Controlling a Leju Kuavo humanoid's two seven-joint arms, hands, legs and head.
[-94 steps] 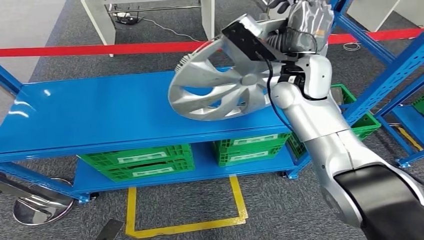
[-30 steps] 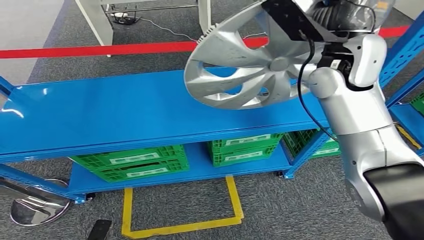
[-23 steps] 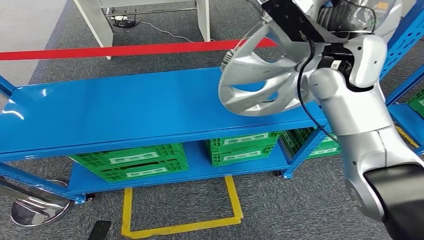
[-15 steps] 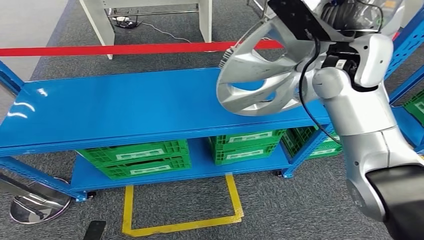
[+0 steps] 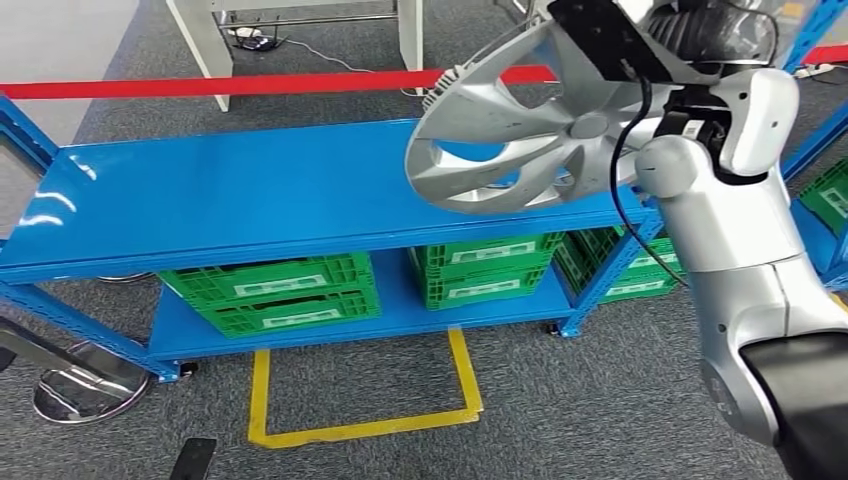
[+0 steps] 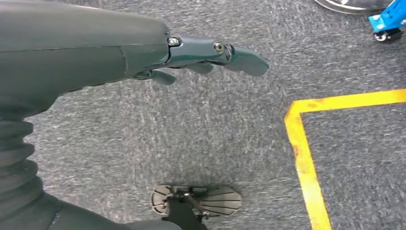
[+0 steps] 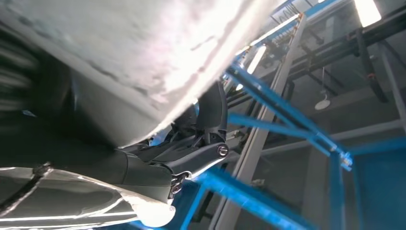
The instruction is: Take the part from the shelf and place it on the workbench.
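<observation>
Blue shelf (image 5: 250,200) on grey carpet (image 5: 560,400); apparently held wheel cover (image 5: 500,140) above.

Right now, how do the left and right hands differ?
The right hand grips the silver wheel cover, raised above the blue shelf; the left hand holds nothing. The right is up high; the left hangs over the grey carpet. Both have dark fingers.

The silver wheel cover (image 5: 520,140) runs behind the right arm's black camera housing, hiding its far rim and where the right hand (image 7: 191,153) grips it. In the right wrist view, the cover is a pale blur against dark fingers. The blue rack's (image 5: 250,200) left end and a metal disc base (image 5: 75,385) are cut off.
</observation>
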